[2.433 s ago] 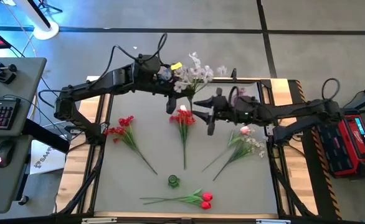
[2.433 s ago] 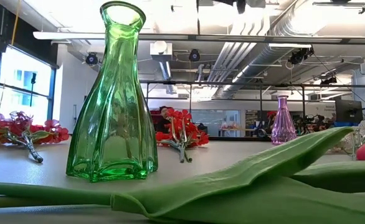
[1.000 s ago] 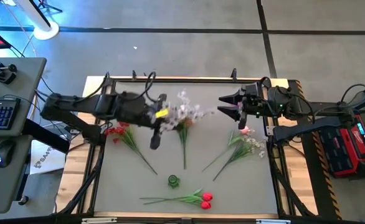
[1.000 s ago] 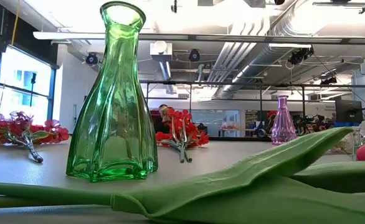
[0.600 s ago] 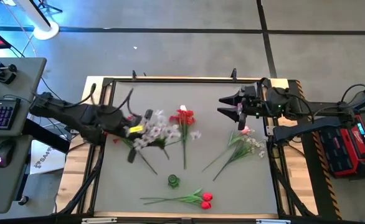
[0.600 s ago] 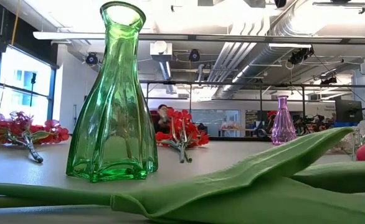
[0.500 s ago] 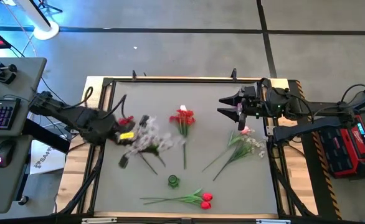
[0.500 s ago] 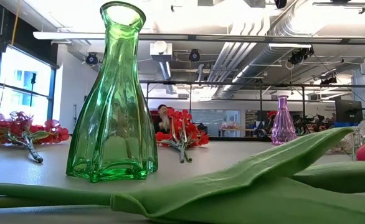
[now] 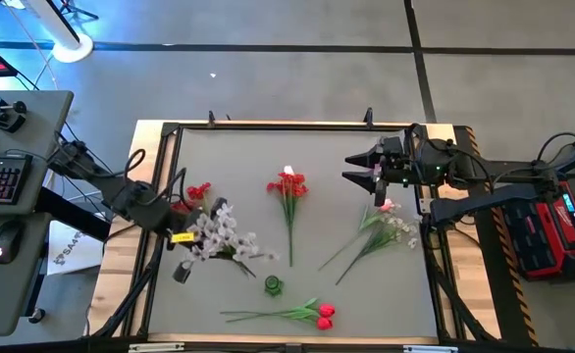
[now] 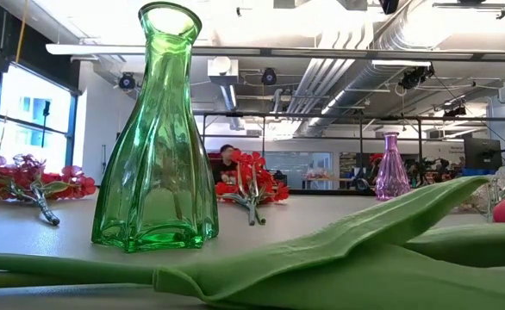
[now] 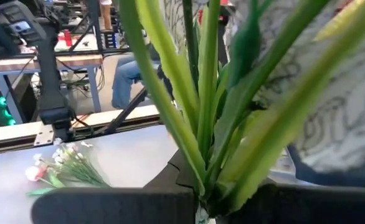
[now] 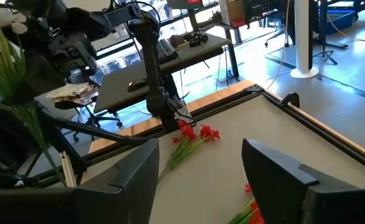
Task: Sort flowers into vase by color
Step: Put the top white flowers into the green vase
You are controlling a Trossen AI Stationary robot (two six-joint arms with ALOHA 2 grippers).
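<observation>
- since half a second ago my left gripper (image 9: 182, 272) has swung further toward the table's left edge and near side, carrying the white spray (image 9: 219, 235) with it; the right arm has not shifted.
- left gripper: closed on the green stems of the white spray; the left wrist view shows the stems (image 11: 201, 106) pinched between the dark fingers. the blossoms hang over the surface left of centre, beside the red cluster near the left edge (image 9: 194, 193).
- right gripper (image 9: 358, 169): fingers apart, nothing between them, hovering near the far right part of the table above the pink and white bunch. right wrist view confirms the gap between the fingers (image 12: 282, 168).
- table (image 9: 366, 294): grey surface in a wooden frame.
- green vase (image 9: 273, 285): upright near the middle of the near edge, no flowers in it; in the low view it stands in the foreground (image 10: 158, 146).
- purple vase (image 10: 392, 168): upright toward the far right, seen in the low view only.
- second red cluster (image 9: 287, 186): lying at the surface's centre, stem pointing toward the near edge.
- pink and white bunch (image 9: 384, 224): lying toward the right edge, stems angled toward the centre.
- red tulips (image 9: 322, 314): lying along the near edge, just in front of the green vase, stems pointing left.
- person (image 10: 227, 157): seated in the room beyond the far edge, small in the low view.
</observation>
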